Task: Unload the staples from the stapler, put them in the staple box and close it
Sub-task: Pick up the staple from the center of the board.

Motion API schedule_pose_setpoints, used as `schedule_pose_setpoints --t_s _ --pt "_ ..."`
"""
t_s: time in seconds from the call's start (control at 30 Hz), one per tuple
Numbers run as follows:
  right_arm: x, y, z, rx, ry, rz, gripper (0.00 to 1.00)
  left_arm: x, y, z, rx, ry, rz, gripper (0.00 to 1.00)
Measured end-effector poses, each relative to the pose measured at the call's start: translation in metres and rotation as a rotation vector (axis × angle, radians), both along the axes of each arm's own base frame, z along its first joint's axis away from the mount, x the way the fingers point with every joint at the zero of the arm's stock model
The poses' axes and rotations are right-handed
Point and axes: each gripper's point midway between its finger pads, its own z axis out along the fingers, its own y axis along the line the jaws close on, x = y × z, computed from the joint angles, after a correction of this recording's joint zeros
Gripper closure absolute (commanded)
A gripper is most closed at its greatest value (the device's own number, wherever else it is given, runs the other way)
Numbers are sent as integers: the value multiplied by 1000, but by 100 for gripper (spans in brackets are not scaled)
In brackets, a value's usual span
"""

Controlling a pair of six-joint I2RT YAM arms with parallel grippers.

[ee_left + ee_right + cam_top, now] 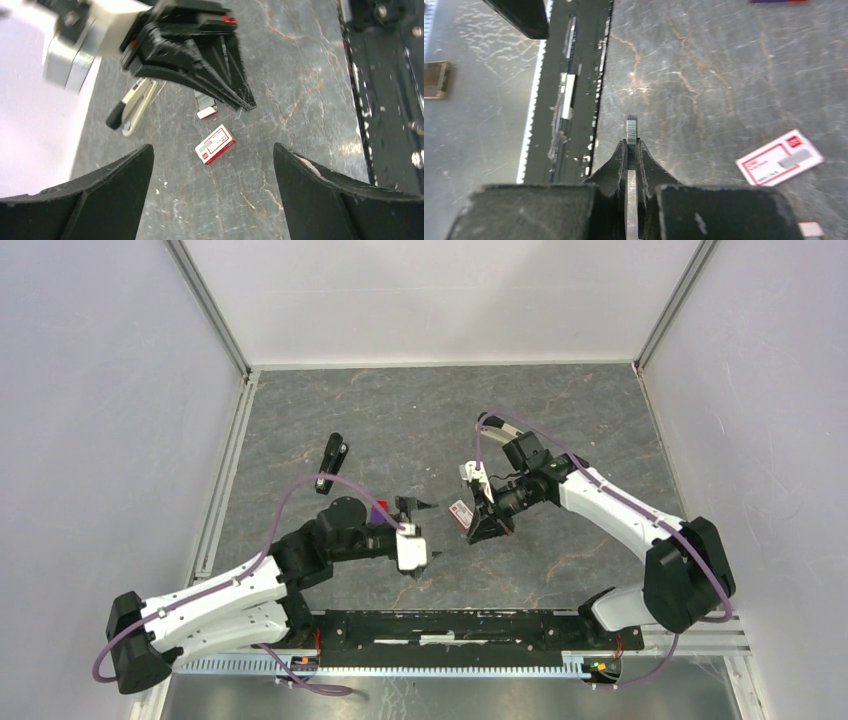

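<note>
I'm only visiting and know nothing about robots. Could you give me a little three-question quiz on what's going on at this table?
1. True or false: the left gripper is wide open and holds nothing.
2. What does the right gripper pinch? A) a coin B) the staples C) a pen
3. Fill in: the red-and-white box lies flat on the ____.
Key: 1 true; 2 B; 3 table.
</note>
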Motion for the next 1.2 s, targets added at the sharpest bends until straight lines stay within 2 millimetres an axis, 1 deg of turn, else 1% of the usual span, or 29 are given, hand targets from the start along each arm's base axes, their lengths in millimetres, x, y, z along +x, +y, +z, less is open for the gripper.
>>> schedule_pose_setpoints --t_s 0.07,0.17,0.27,0.37,0.47,0.6,0.83,0.97,1.03,1.2 --pt "-7 -1 -3 -4 37 28 97 -8 -2 -5 70 -89 -61 7" --pt "-19 -3 -7 -5 126 81 97 -17 -3 -21 186 -191 -132 9" --pt "-28 -3 -9 -3 211 132 97 -22 -4 -32 263 -253 -187 13" --pt "-32 -1 -8 13 272 170 97 -26 -7 -38 300 -281 -217 17" --pt "-36 -1 -9 24 321 188 97 -32 -13 -45 321 -289 -250 19" --pt "-41 -1 -9 31 359 195 97 -38 -22 -52 332 -292 -276 26" --pt "-43 0 -5 47 380 197 97 -40 -39 -60 329 -299 -290 34" --pt "-43 1 -5 54 392 195 97 -39 -43 -67 343 -291 -290 41" --pt "-43 1 -5 53 396 195 96 -38 -44 -70 352 -289 -286 47" --pt "-43 1 -5 57 394 197 96 -36 -45 -76 371 -284 -280 53"
